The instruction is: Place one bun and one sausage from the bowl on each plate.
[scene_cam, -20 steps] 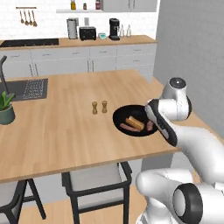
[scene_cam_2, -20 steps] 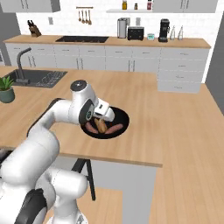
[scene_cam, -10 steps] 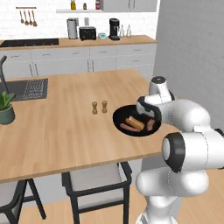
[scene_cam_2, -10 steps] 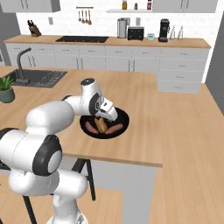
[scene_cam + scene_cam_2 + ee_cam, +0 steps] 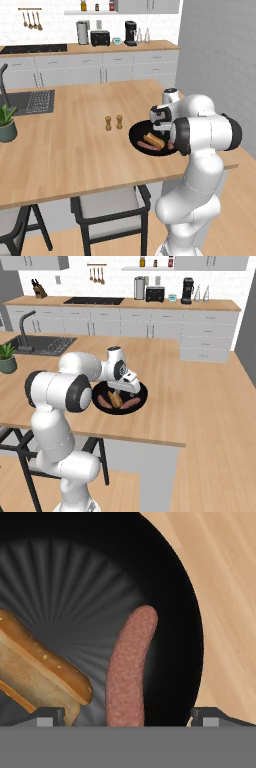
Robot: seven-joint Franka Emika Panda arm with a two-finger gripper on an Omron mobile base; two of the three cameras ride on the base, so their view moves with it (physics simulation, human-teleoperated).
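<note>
The black bowl [image 5: 137, 136] [image 5: 141, 393] [image 5: 185, 612] sits near the front edge of the wooden island. In it lie a golden bun [image 5: 154, 140] [image 5: 116, 399] [image 5: 40, 667] and reddish sausages [image 5: 146, 146] [image 5: 131, 403]. My gripper [image 5: 162, 123] [image 5: 128, 387] [image 5: 127, 718] hangs just above the bowl and is open. One sausage [image 5: 130, 667] lies lengthwise between its wide-set fingertips [image 5: 47, 717], untouched, with the bun off to one side. The plates are out of view.
Two small shakers [image 5: 113, 122] stand on the island left of the bowl. A potted plant [image 5: 6, 125] [image 5: 6, 358] and a sink [image 5: 30, 100] [image 5: 40, 343] are at the far left. A chair [image 5: 110, 210] sits under the island's front edge.
The arm has folded forward and the hand has come down closer over the bowl. The jaws have stayed wide apart, and the food in the bowl has not moved.
</note>
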